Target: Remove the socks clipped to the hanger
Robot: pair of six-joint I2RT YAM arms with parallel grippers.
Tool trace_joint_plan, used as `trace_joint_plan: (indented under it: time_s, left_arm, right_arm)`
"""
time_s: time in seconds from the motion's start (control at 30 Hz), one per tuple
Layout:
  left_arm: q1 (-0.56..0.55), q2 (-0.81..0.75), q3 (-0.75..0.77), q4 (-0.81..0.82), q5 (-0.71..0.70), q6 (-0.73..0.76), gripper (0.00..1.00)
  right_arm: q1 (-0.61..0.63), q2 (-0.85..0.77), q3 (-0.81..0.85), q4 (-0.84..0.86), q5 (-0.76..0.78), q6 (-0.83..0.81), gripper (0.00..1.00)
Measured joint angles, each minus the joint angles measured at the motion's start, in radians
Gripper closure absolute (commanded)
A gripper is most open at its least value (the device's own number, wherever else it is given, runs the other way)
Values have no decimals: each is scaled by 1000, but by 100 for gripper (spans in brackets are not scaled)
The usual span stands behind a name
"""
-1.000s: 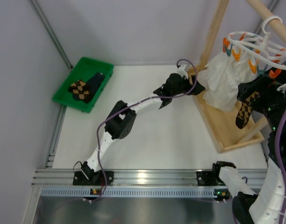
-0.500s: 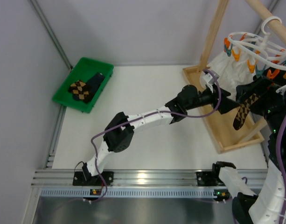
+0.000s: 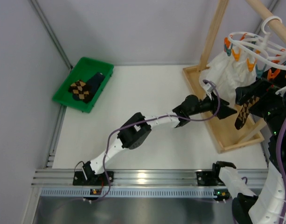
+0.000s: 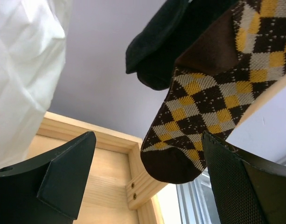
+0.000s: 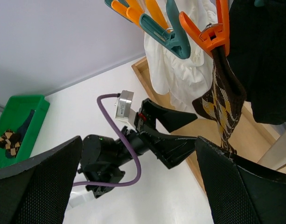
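Observation:
The white round hanger [image 3: 253,45] hangs by its hook at the far right, with orange and teal clips [image 5: 212,33]. An argyle sock [image 3: 245,113] hangs from an orange clip, and a wide black cloth [image 4: 166,42] hangs beside it. My left gripper [image 4: 145,179] is open, its jaws either side of and just below the argyle sock's toe [image 4: 176,161], which is nearer the right finger. It is not touching the sock. From above, the left gripper [image 3: 229,108] sits just left of that sock. My right gripper [image 5: 140,182] is open and empty below the clips, looking down on the left gripper [image 5: 202,128].
A white cloth [image 3: 221,79] is clipped to the hanger to the left of the sock. The wooden rack's base frame [image 3: 226,133] lies under them and its post [image 3: 212,32] rises behind. A green tray [image 3: 89,65] at the far left holds two socks [image 3: 84,86].
My left arm has swung right from beside the rack post to under the argyle sock, and its jaws have spread wider. The right arm has hardly moved.

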Motion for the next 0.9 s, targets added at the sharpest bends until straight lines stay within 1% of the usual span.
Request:
trace_joint_plan:
  time_s: [0.07, 0.13, 0.23, 0.3, 0.43, 0.53, 0.73, 0.9]
  left_arm:
    - [-6, -26, -50, 37, -2, -2, 2]
    - [-16, -74, -139, 51, -20, 6, 2]
    - [-47, -139, -245, 57, -79, 31, 2]
    - [-70, -163, -267, 47, -132, 51, 2]
    - [-129, -196, -268, 0, -298, 93, 2]
    - [-159, -201, -257, -34, -376, 87, 2]
    - [-166, -199, -245, -92, -445, 69, 2]
    - [-166, -145, -106, -167, -485, 68, 2]
  right_arm:
    - [0, 0, -1, 0, 0, -1, 1]
    - [0, 0, -2, 1, 0, -1, 1]
    - [0, -7, -15, 1, 0, -5, 1]
    - [0, -8, -17, 2, -2, -5, 1]
    - [0, -8, -17, 1, -5, -5, 1]
    - [0, -8, -16, 1, -5, -5, 1]
    - [0, -10, -15, 1, -5, -5, 1]
    - [0, -10, -15, 1, -5, -5, 1]
